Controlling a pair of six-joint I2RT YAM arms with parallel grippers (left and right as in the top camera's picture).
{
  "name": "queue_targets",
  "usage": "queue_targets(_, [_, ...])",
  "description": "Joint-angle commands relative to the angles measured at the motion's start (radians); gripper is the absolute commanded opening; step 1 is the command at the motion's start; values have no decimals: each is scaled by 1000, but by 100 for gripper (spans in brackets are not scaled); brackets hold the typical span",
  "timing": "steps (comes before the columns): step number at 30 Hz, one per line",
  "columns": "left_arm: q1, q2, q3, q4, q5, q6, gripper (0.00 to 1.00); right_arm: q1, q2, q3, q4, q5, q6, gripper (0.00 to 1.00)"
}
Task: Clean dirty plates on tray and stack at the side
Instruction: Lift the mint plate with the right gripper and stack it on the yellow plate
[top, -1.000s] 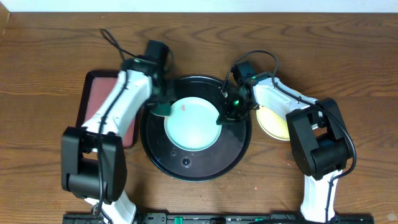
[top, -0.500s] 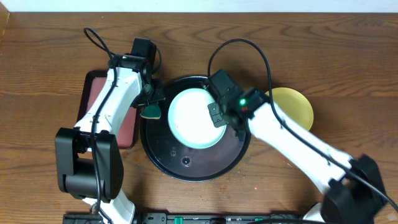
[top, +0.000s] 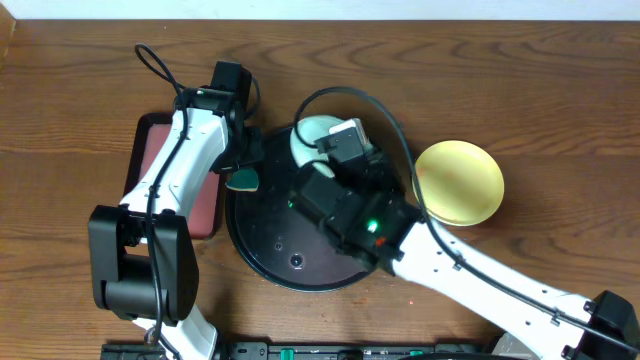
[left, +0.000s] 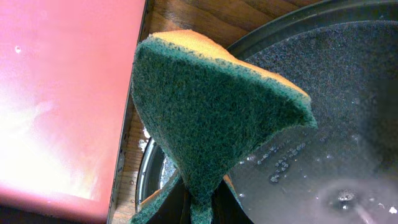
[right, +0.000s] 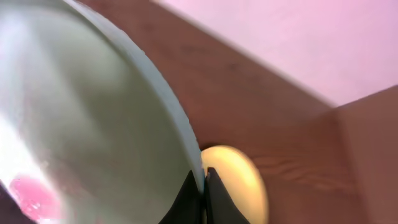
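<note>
Wood-grain tabletop (top: 560, 100): right gripper (right: 203, 186) clamps only the rim of the tilted pale mint-green round plate (right: 93, 112) above the glossy black round tray (top: 265, 262) toward the far edge, risking slippage; left gripper (left: 200, 205) clamps a green sponge (left: 199, 106).

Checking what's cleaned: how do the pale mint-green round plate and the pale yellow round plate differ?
The mint-green plate is pinched at its rim by the right gripper; the yellow plate lies flat on the wood tabletop. The green one bears a red smear; the yellow shows none. Both are small, round, shallow.
</note>
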Motion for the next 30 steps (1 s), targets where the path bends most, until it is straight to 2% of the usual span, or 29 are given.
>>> queue_targets(1, [2, -5, 19, -3, -12, -5, 8, 52, -22, 5, 1, 291, 6, 1])
queue_targets(7, [2, -5, 19, -3, -12, -5, 8, 117, -22, 5, 2, 497, 6, 1])
queue_targets(14, [2, -5, 19, -3, -12, -5, 7, 125, -22, 5, 0, 480, 7, 1])
queue_targets(17, [2, -5, 19, -2, -13, -5, 7, 114, -22, 5, -27, 361, 42, 1])
queue_targets(22, [14, -18, 25, -2, -25, 14, 7, 43, -24, 5, -106, 75, 199, 1])
queue_targets(30, [107, -153, 37, -23, -132, 14, 7, -231, -127, 5, -137, -423, 216, 1])
